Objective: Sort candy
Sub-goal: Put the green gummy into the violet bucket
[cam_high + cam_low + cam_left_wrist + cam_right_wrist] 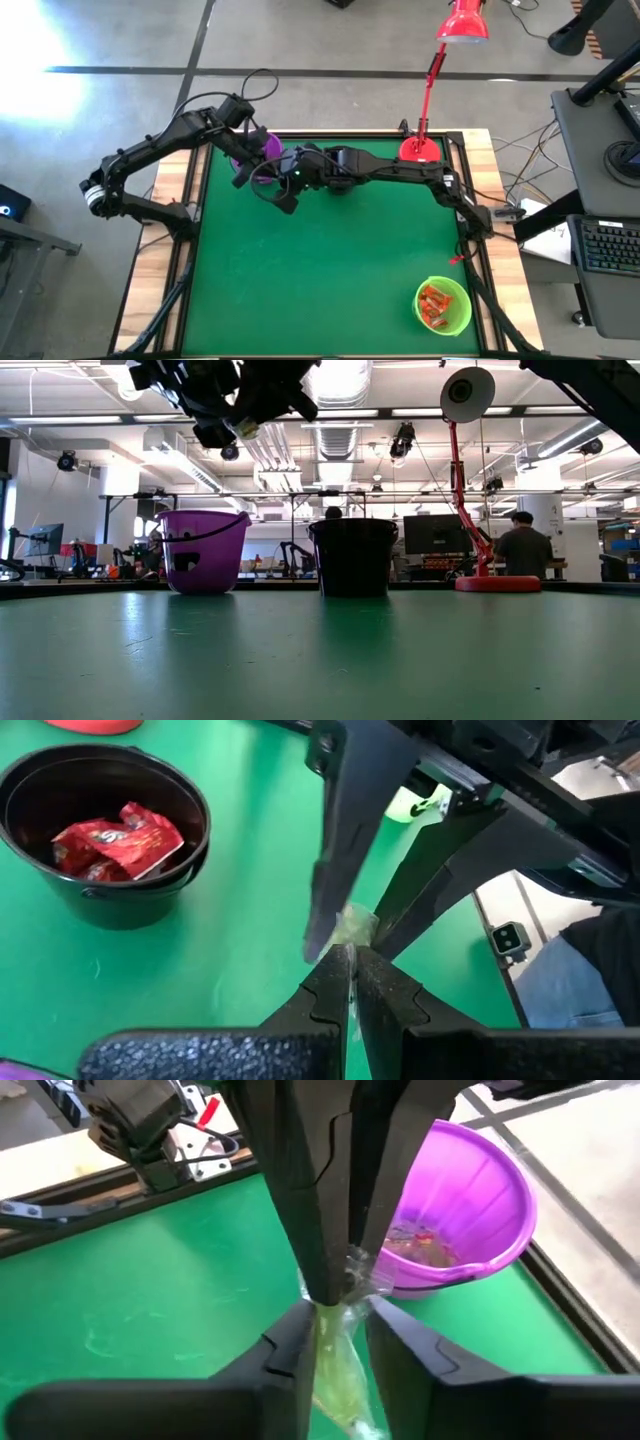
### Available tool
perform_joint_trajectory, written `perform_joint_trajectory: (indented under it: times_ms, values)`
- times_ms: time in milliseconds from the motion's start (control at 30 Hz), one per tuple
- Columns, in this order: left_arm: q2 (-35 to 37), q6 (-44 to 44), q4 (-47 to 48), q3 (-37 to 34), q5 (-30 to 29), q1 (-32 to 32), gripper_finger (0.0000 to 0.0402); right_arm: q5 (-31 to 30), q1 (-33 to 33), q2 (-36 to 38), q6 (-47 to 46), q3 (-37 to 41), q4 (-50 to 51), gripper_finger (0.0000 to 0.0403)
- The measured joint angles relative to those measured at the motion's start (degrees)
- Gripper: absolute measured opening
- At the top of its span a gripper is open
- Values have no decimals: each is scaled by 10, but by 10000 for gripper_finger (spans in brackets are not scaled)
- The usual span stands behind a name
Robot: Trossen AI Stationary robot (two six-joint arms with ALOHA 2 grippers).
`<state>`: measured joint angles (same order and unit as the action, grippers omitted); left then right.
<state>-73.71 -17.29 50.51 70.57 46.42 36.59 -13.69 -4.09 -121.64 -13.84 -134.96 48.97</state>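
- High view: both arms are meeting above the far worktop [330, 280] beside the purple cup [262, 152]; a handover is likely underway. The green cup [443, 304] of candies is sitting well apart.
- Low view: the grippers are meeting at the top, left of centre; a bit of the pale candy is showing between them.
- Left wrist view: the left end effector [352, 960] is pinching a pale candy [355, 925], fingers together on it.
- Right wrist view: the right end effector [335, 1315] is parting around the wrapper; if the left's thin pinch is slipping, the candy is dropping beside the cup.
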Motion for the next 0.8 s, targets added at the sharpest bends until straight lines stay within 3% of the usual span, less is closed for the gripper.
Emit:
perform_joint_trajectory:
  times_ms: [100,200,400,500,633,800]
  values:
    - [0,3,1,0,-13,0,0,1,-1,-2,22,0,-1,98]
    - [0,4,5,0,-72,-1,0,0,-2,-1,43,0,-3,121]
    - [0,5,2,0,-125,1,0,-1,-4,13,80,0,32,147]
    - [0,12,3,0,-199,2,0,0,-6,23,85,0,73,153]
    - [0,24,7,0,-371,4,0,-1,-9,33,82,0,123,155]
    - [6,28,7,-1,-398,21,0,0,-9,43,76,0,177,155]
